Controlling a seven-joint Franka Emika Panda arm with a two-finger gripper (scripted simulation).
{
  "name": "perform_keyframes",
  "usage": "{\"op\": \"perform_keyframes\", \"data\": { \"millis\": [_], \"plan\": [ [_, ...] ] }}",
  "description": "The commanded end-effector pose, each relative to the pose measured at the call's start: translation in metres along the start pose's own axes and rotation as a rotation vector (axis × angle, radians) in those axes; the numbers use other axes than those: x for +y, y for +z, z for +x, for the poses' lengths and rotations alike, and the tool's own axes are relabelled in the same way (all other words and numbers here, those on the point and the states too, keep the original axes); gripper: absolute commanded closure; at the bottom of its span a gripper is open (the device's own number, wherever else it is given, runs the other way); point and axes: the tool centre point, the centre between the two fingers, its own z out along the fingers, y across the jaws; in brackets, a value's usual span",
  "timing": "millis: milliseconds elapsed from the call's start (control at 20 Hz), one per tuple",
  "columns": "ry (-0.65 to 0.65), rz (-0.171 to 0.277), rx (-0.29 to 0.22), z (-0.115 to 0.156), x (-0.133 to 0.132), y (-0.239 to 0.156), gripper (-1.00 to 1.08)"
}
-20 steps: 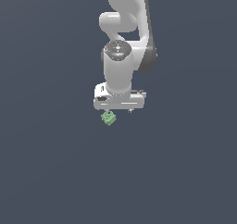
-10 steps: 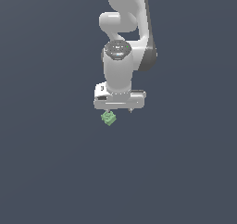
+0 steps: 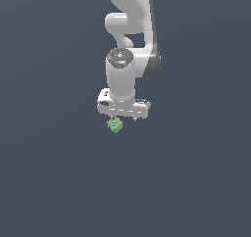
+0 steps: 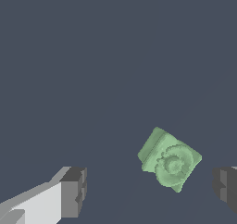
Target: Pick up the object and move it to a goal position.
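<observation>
The object [image 3: 115,125] is a small light-green blocky piece with rounded bumps, lying on the dark grey floor just under the white hand. In the wrist view the object [image 4: 169,159] lies tilted between the two dark fingertips [image 4: 74,190], nearer the other finger and touching neither. My gripper [image 3: 122,117] hangs above and a little to one side of it and is open, with a wide gap between the fingers and nothing held. In the exterior view the hand hides most of the fingers.
The white arm [image 3: 128,30] rises from the hand toward the top of the exterior view. Plain dark grey floor [image 3: 59,182] lies all around, and no other object shows.
The hand has sunk very slightly toward the object. The object has not moved and the fingers remain apart.
</observation>
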Motion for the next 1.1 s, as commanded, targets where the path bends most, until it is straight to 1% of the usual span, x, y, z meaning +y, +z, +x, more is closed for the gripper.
{"op": "perform_keyframes", "data": {
  "millis": [0,550,800,1050],
  "plan": [
    [0.065,0.000,0.003,-0.003,0.006,0.008,-0.92],
    [0.399,-0.004,0.021,-0.023,0.037,0.044,-0.92],
    [0.498,-0.006,0.028,-0.029,0.046,0.053,-0.92],
    [0.554,-0.007,0.032,-0.033,0.052,0.058,-0.92]
  ]
}}
